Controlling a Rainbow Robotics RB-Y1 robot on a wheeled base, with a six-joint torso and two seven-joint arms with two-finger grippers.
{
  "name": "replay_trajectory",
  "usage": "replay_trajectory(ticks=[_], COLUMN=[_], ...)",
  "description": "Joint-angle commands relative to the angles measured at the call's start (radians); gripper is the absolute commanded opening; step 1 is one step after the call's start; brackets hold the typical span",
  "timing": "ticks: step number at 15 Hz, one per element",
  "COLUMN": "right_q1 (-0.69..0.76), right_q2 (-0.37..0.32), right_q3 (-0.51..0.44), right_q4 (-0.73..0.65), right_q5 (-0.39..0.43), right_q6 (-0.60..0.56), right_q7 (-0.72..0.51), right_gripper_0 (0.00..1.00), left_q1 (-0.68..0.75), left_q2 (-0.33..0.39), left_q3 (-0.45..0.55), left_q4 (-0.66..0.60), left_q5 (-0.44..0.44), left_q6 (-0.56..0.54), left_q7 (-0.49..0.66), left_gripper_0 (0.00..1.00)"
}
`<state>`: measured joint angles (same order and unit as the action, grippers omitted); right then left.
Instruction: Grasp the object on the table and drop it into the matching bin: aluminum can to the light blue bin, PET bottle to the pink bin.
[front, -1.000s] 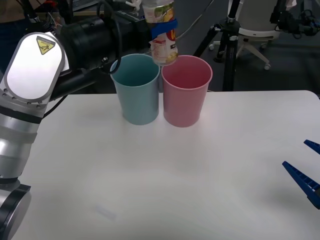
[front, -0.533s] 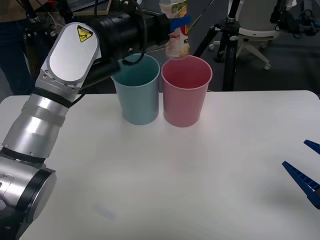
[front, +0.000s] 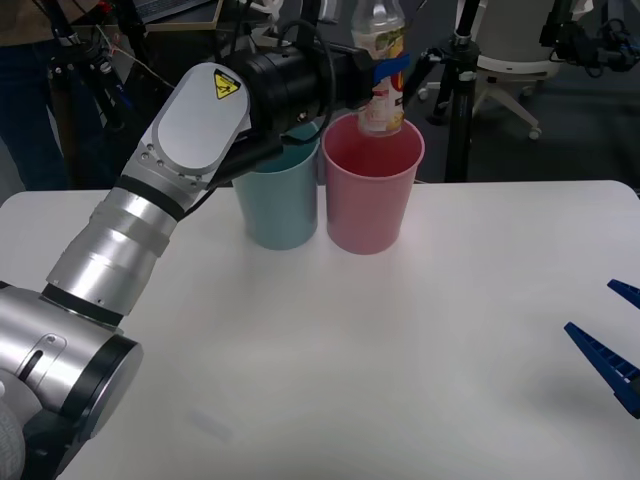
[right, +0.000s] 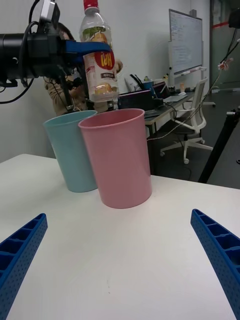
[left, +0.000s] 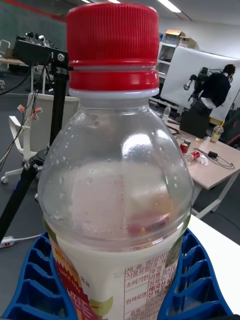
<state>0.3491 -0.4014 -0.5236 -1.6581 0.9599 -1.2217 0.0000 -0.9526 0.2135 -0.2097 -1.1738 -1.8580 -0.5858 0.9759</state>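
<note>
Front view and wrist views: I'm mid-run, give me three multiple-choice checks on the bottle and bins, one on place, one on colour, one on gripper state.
1. Where is the bottle?
A. lying on the table
B. held above the pink bin
C. inside the light blue bin

2. What colour is the bottle's cap?
A. red
B. green
C. white

3. How is the right gripper?
A. shut on the bottle
B. shut on nothing
C. open over the table

Answers:
1 B: the left gripper clamps it upright over the pink bin, beside the light blue bin.
2 A: the left wrist view shows a red screw cap.
3 C: its blue fingers stand far apart above the table.
</note>
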Motion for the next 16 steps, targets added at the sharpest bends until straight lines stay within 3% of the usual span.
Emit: replay_trajectory(ticks=[1, 8, 11, 12, 13, 16], right_q1=[0.000, 0.000, 0.000, 0.000, 0.000, 0.000], right_q2=[0.000, 0.000, 0.000, 0.000, 0.000, 0.000], right_q3=[0.000, 0.000, 0.000, 0.000, 0.000, 0.000], right_q4=[0.000, 0.000, 0.000, 0.000, 0.000, 0.000], right_q5=[0.000, 0.000, 0.000, 0.000, 0.000, 0.000], right_q6=[0.000, 0.000, 0.000, 0.000, 0.000, 0.000], right_q7=[0.000, 0.000, 0.000, 0.000, 0.000, 0.000], right_gripper_0=[1.00, 1.00, 1.00, 1.00, 1.00, 1.00], left_q1=[0.000, 0.002, 0.000, 0.000, 0.000, 0.002], left_q2=[-0.002, -0.020, -0.026, -0.026, -0.026, -0.026], left_q3=[-0.017, -0.020, -0.020, -0.020, -0.020, -0.020], left_q4=[0.005, 0.019, 0.025, 0.023, 0.025, 0.025], left_q5=[0.000, 0.000, 0.003, 0.002, 0.003, 0.005], left_q6=[0.017, 0.053, 0.077, 0.078, 0.078, 0.078], left_q7=[0.003, 0.003, 0.007, 0.000, -0.003, -0.016], left_gripper_0=[0.06, 0.07, 0.38, 0.92, 1.00, 1.00])
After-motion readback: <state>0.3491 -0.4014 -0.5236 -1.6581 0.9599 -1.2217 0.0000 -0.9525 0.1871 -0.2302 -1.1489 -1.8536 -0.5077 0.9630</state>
